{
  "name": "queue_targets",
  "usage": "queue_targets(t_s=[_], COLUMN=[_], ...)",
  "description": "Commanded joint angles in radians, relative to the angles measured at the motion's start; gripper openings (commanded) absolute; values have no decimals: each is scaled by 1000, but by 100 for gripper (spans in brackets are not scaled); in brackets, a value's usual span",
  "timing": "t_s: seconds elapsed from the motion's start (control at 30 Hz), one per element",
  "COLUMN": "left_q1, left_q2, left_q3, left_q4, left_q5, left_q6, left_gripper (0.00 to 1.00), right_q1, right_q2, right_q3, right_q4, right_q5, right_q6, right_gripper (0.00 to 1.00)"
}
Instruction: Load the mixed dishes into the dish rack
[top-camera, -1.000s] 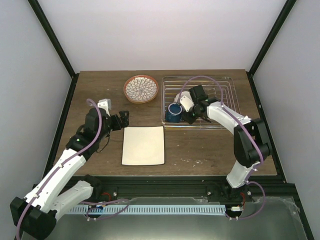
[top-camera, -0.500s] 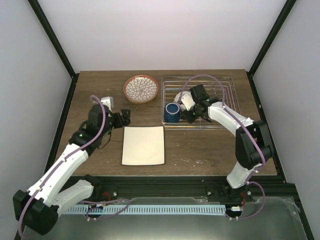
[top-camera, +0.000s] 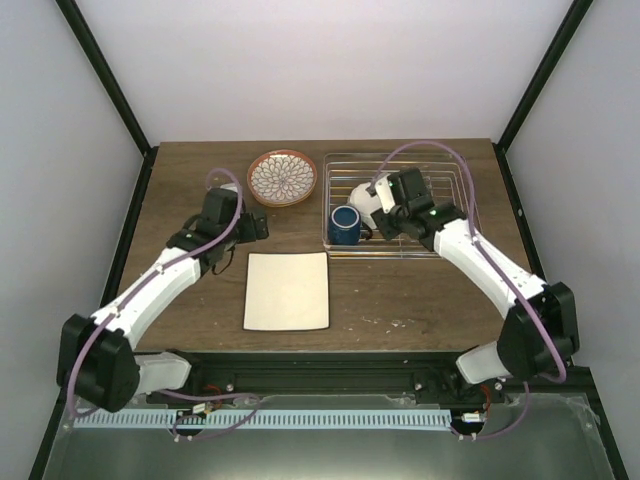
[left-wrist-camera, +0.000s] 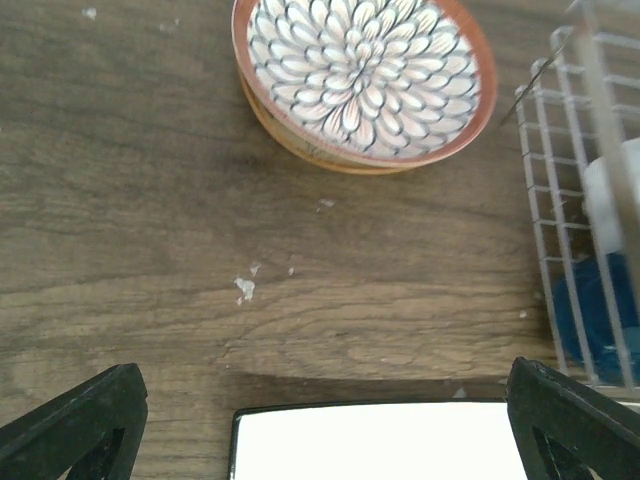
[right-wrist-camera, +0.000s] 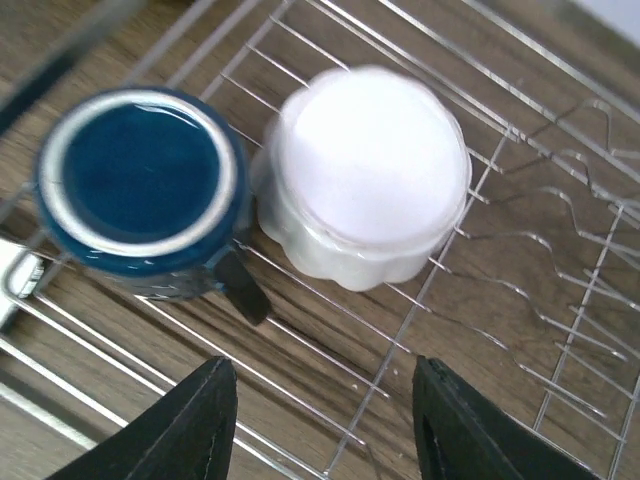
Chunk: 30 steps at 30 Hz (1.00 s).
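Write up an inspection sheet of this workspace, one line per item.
Surface: brown wood-grain table.
Job's things: dark blue mug upside down and small white scalloped bowl side by side inside the silver wire dish rack; round orange-rimmed blue-and-white patterned plate and flat cream rectangular plate on the table, outside it.
Clutter: a few pale flecks on the wood.
Grippers: left gripper open, empty, over the wood between the two plates; right gripper open, empty, above the rack by the mug.
Cables: purple cables loop along both arms.
Surroundings: white walls, black frame posts.
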Motion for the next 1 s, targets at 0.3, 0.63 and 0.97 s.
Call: queue_targets(t_s=[0.3, 0.63, 0.97], left_q1=[-4, -134, -131], left_q2=[37, -104, -308], left_q3=[-96, -331, -505], left_q4=[-6, -75, -21], left_q5=[38, 46, 124], left_q6=[-63, -242, -328], left_gripper=[100, 100, 100], right_q1=[242, 302, 331], right_q2=[-258, -174, -212], right_q3=[-119, -127, -170], right_q4=[51, -8, -16], right_q5=[191, 186, 182], right_q6=[366, 464, 516], right_gripper=[66, 67, 67])
